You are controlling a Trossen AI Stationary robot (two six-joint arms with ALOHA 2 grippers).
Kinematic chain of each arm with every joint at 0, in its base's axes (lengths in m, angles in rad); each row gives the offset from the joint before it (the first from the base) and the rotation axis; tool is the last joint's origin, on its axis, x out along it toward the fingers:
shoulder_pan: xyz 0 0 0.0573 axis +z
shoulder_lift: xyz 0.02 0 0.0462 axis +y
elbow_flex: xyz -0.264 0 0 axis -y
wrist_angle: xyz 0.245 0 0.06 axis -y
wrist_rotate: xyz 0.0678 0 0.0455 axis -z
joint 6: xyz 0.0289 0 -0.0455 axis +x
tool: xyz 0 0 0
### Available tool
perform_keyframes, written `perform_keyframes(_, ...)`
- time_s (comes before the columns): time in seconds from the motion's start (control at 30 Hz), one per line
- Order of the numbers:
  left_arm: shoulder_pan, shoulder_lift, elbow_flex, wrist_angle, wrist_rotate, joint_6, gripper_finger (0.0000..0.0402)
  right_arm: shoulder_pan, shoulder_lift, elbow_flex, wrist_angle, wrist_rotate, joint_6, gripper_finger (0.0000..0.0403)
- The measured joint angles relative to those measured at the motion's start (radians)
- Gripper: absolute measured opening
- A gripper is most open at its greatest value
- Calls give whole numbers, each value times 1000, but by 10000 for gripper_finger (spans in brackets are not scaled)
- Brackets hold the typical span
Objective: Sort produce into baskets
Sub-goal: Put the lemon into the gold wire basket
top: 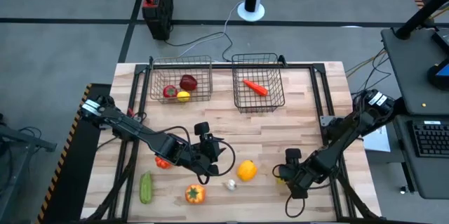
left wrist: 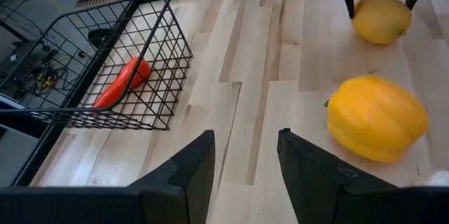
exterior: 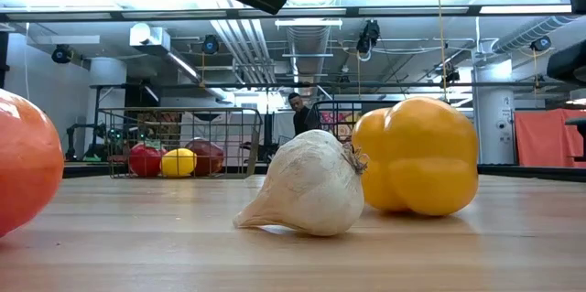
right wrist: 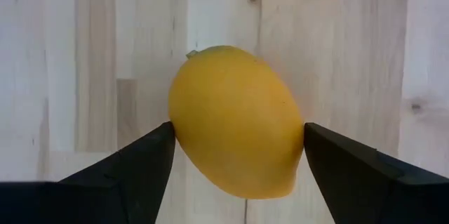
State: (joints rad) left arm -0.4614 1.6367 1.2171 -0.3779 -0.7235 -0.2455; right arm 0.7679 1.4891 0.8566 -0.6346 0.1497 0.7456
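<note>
lemon — between right tool fingers

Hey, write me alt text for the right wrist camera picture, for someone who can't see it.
A yellow lemon fills the middle of the picture, lying on the pale wooden table. The right gripper has one dark finger on each side of the lemon, right at its sides; whether it is squeezing yet cannot be told.

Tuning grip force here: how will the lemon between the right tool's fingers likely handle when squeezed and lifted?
The lemon looks smooth and egg-shaped, so it may squirt out of the right tool, whose fingers flank its widest part. Lying on bare table, it could roll if nudged. It looks rigid.
</note>
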Motion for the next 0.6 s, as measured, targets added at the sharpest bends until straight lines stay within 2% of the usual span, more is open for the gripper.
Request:
perform_keyframes(0.17, 0, 0, 0, 0, 0, 0, 141, -11, 11, -21, -25, 8, 26, 331)
perform_keyframes(0.3, 0, 0, 0, 1, 0, 0, 141, -14, 7, -27, -12, 18, -14, 343)
perform_keyframes(0.6, 0, 0, 0, 2, 1, 0, 141, -29, 6, -28, 18, 38, -53, 334)
